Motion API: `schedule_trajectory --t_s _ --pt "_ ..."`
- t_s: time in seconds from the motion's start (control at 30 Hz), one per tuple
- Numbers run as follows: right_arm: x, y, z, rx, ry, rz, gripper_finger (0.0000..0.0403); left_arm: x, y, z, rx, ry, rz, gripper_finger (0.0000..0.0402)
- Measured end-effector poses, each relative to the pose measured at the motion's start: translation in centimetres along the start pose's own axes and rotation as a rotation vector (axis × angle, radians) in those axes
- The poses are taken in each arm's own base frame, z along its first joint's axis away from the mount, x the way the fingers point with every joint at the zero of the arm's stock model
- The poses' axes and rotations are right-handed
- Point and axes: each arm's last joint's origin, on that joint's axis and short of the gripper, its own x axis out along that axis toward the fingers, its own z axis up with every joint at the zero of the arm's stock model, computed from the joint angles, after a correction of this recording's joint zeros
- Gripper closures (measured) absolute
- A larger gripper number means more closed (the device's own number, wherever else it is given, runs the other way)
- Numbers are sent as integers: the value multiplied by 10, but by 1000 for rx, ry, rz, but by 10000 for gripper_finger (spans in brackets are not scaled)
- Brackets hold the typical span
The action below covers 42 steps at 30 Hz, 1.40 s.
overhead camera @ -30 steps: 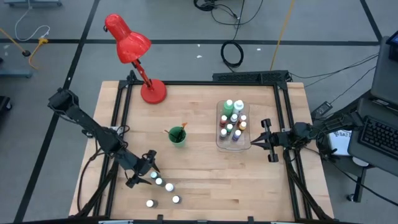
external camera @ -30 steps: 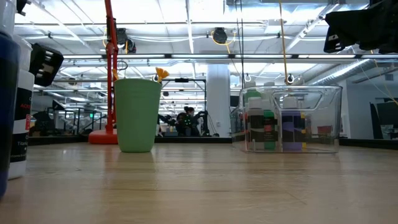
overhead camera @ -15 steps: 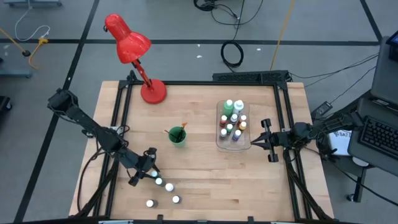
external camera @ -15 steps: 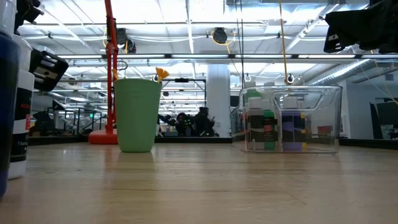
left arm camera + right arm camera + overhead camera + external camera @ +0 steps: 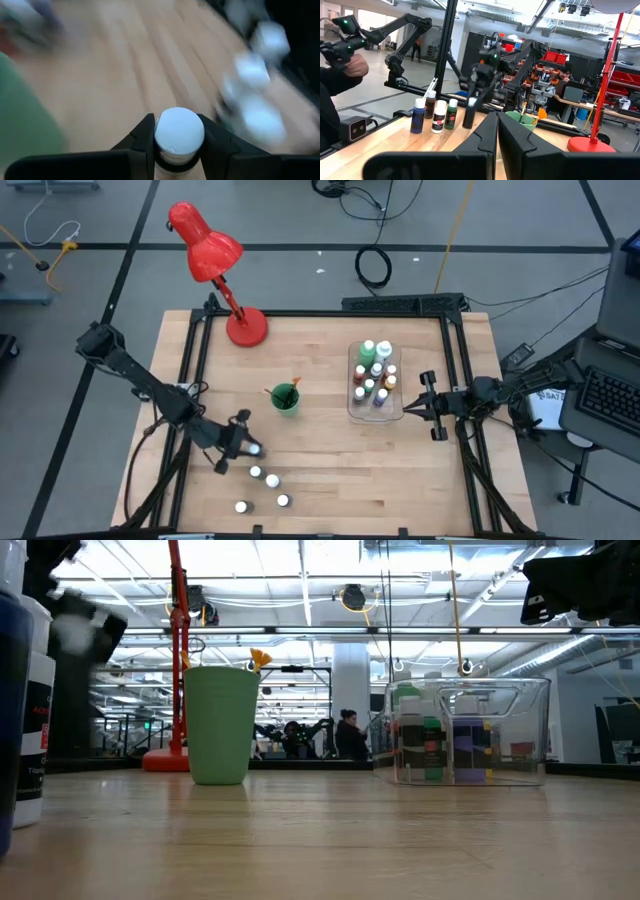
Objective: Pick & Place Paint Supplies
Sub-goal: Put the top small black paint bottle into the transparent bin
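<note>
1. While the left end effector (image 5: 243, 446) hangs over the front-left part of the wooden worktop (image 5: 330, 470), we find its dark fingers (image 5: 142, 137) pinching a small white-capped paint bottle (image 5: 179, 134) by the neck.
2. Just beside it we log four more small white-capped bottles (image 5: 262, 486) standing loose near the front edge.
3. We list the right end effector (image 5: 432, 407) at the right edge, its fingers pressed together and holding nothing.
4. Next to that we note a clear rectangular plastic tray (image 5: 352, 412) packed with upright bottles, green, white, red and purple ones among them.
5. Near the middle stands a green round cup (image 5: 285, 399) with brush handles poking out.
6. At the back-left corner we record a red desk lamp (image 5: 213, 262).
</note>
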Motion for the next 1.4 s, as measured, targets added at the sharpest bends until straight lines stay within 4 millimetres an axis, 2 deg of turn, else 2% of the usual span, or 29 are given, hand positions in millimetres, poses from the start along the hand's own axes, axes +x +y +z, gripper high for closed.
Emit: schedule_trajectory --t_s 0.1,0.4,0.53,0.77,0.9,1.07,1.4 --pt "0 0 0 0 -1 0 394 -1 2 11 -26 -120 109 301" --pt "0 0 1 0 -7 -1 394 -2 4 21 -122 -228 158 301" --pt "0 0 1 -1 -7 -2 394 1 5 20 -195 -237 185 301" --pt "0 0 1 -1 -7 -6 394 21 4 10 -173 -184 211 301" --pt "0 0 1 0 -7 -6 394 28 7 15 -200 -249 203 301" --pt "0 -1 2 1 -16 -8 394 30 11 20 -194 -289 173 301" --pt "0 -1 2 2 -23 -10 394 32 14 15 -171 -234 197 301"
